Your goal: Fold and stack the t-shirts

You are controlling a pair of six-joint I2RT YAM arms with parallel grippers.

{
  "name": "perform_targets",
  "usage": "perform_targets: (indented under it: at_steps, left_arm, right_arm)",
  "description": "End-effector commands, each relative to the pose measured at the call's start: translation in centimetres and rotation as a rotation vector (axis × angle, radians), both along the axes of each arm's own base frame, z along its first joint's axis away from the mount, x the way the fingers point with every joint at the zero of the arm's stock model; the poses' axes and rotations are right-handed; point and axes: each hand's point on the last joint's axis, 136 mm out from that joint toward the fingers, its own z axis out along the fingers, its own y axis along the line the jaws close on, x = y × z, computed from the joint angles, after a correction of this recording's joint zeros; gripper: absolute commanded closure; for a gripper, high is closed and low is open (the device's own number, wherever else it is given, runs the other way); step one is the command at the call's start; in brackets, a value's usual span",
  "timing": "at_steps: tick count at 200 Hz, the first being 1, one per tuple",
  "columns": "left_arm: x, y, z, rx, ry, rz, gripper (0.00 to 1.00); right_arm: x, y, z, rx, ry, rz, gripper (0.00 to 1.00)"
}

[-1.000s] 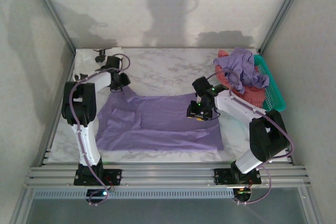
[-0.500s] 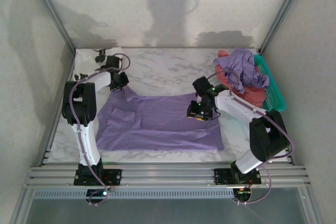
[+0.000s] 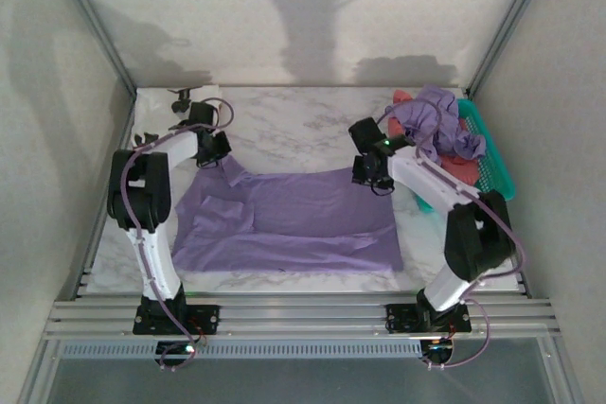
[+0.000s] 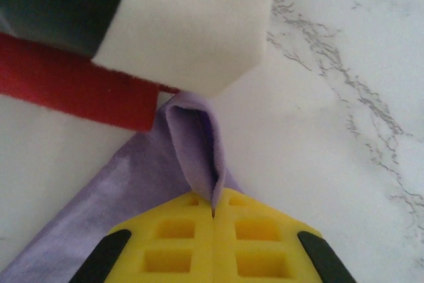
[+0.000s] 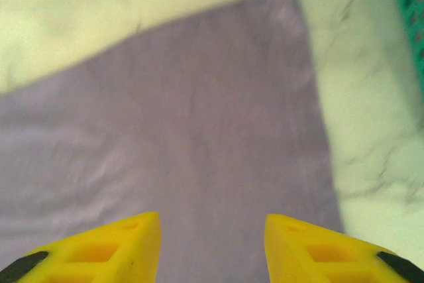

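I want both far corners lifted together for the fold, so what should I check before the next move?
1. Left claw shut on a far corner of the lavender shirt: ok, a cloth fold is pinched between its fingers.
2. Right claw gripping the other far corner: not ok, jaws open, nothing between them.
3. Right claw lined up with that corner: not ok, the corner lies further ahead in the wrist view.
4. Shirt spread on the table: ok.
5. Heaped shirts in the teal basket apart from the spread shirt: ok.
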Motion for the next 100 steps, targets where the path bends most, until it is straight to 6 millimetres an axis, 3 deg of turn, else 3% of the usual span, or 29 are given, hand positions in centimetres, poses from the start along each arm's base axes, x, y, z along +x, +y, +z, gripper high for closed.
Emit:
perform_targets:
  at_steps: [1, 45, 100]
  left_arm:
    - [-0.6, 0.3, 1.9, -0.001, -0.025, 0.006, 1.00]
    - [-1.2, -0.4, 2.6, -0.011, -0.029, -0.010, 1.00]
    - [-1.6, -0.8, 2.5, -0.004, -0.020, -0.028, 1.00]
  right_arm:
    - [2.6, -2.4, -0.2, -0.166, -0.066, -0.040, 0.55]
    - [6.7, -3.3, -1.8, -0.179, -0.059, -0.064, 0.55]
    - [8.5, -4.8, -4.6, -0.133, -0.001, -0.095, 0.57]
